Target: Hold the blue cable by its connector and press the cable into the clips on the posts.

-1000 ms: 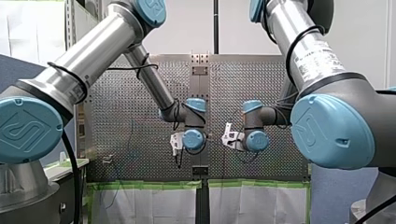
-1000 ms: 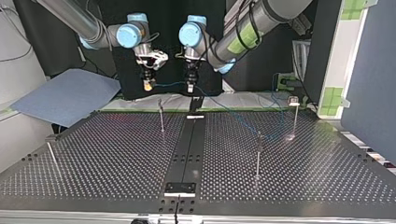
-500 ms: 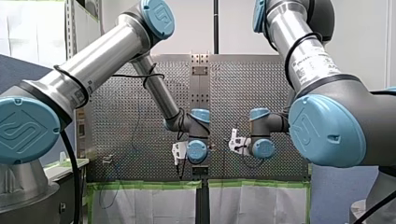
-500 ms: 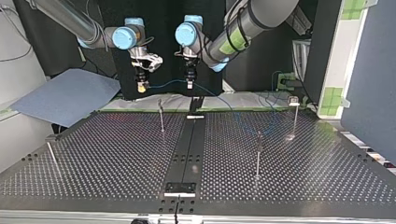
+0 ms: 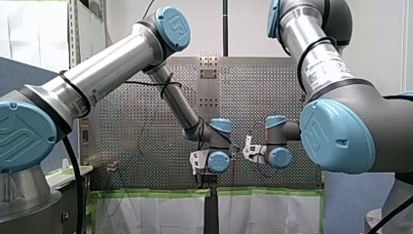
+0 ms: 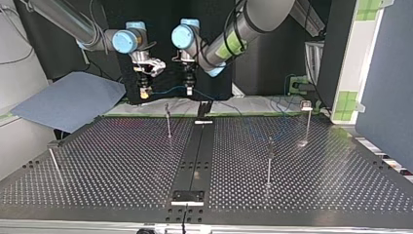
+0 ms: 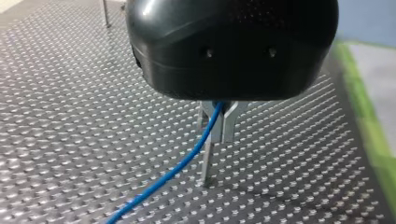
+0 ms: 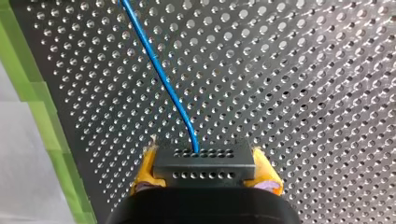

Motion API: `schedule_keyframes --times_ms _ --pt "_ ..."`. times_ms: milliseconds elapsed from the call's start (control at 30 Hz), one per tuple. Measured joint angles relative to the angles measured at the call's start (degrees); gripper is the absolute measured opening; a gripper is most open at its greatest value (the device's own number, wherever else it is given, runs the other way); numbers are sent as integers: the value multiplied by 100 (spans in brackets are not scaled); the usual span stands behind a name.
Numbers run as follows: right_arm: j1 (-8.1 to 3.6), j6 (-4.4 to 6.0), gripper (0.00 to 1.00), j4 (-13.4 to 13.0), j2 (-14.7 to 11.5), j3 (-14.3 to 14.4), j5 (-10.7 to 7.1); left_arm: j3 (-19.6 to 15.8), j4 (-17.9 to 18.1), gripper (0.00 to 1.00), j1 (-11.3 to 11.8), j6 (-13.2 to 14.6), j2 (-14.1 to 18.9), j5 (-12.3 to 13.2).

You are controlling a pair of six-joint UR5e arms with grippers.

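Right wrist view shows my right end effector with its yellow pads clamped on both sides of the black connector, and the blue cable runs from it out over the perforated bench. Left wrist view shows my left end effector with its metal fingers pinched nearly together on the cable, which passes between them, and a thin post stands under it. Both hang in the upper left of the top view, above the bench's far edge, the cable slung between them.
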Motion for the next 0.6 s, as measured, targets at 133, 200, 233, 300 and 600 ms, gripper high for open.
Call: schedule_keyframes --times_ms 133,200,233,300,600 --pt "-58 -11 0 -12 8 -14 -88 82 128 0 -10 47 -3 -227" --pt "-93 -23 0 -16 14 -17 -104 116 153 0 -10 62 -5 -319" --pt "-108 -27 0 -19 20 -18 -107 137 162 0 -9 69 -5 -363" --pt "-150 -34 0 -28 50 -27 -113 159 173 0 -7 77 -6 -394" --pt "-540 -88 0 -13 312 -106 -349 336 299 0 83 96 -13 -232"
